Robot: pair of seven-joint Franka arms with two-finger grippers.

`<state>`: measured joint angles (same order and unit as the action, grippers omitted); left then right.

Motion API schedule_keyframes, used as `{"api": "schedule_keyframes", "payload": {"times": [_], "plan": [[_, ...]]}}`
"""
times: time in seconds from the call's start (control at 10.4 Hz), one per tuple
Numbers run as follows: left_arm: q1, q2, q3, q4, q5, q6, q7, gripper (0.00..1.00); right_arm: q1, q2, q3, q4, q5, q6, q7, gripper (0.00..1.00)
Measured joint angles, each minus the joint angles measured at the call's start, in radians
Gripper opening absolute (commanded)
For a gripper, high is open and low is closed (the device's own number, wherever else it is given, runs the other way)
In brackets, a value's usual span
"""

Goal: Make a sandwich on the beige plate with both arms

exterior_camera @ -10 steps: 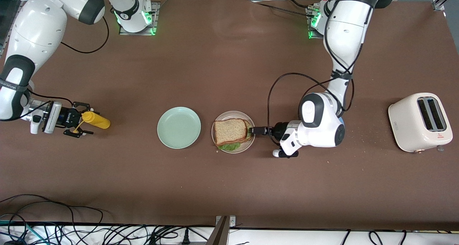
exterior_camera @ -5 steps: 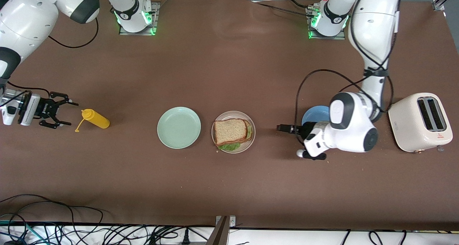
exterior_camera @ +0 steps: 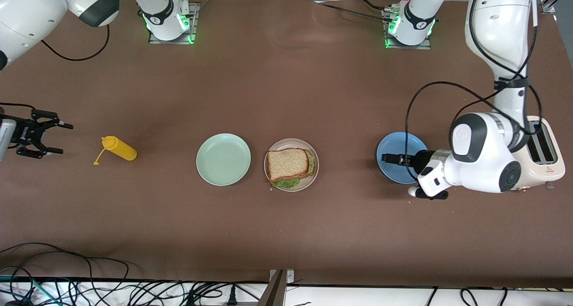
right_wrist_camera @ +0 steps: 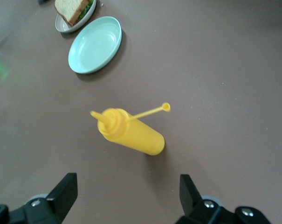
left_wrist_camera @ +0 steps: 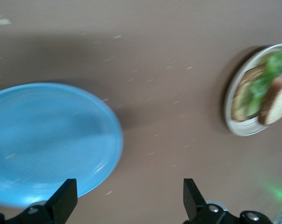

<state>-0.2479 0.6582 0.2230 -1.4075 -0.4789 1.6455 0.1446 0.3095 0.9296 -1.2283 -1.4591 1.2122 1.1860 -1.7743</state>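
The sandwich (exterior_camera: pixel 288 165), two brown bread slices with green lettuce between, lies on the beige plate (exterior_camera: pixel 313 152) in the middle of the table. It also shows in the left wrist view (left_wrist_camera: pixel 264 91) and the right wrist view (right_wrist_camera: pixel 72 9). My left gripper (exterior_camera: pixel 388 159) is open and empty over the blue plate (exterior_camera: pixel 396 174), toward the left arm's end. My right gripper (exterior_camera: pixel 56 138) is open and empty at the right arm's end, apart from the yellow squeeze bottle (exterior_camera: pixel 118 148).
The mint-green plate (exterior_camera: pixel 223 159) sits beside the beige plate, toward the right arm's end. The yellow bottle (right_wrist_camera: pixel 131 133) lies on its side with its cap tethered. A cream toaster (exterior_camera: pixel 544 156) stands at the left arm's end, partly hidden by the left arm. Cables lie along the table's near edge.
My left gripper moved away from the sandwich's edge and drew back over the blue plate. My right gripper rose from beside the yellow bottle and drew away toward the table's end.
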Motion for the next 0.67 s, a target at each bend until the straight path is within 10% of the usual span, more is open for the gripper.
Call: {"api": "schedule_keyframes", "payload": {"times": [0.67], "plan": [[0.036, -0.106, 0.013, 0.002, 0.302, -0.080, -0.084, 1.00, 0.046, -0.090, -0.032, 0.252, -0.014, -0.131, 0.738, 0.98]]}}
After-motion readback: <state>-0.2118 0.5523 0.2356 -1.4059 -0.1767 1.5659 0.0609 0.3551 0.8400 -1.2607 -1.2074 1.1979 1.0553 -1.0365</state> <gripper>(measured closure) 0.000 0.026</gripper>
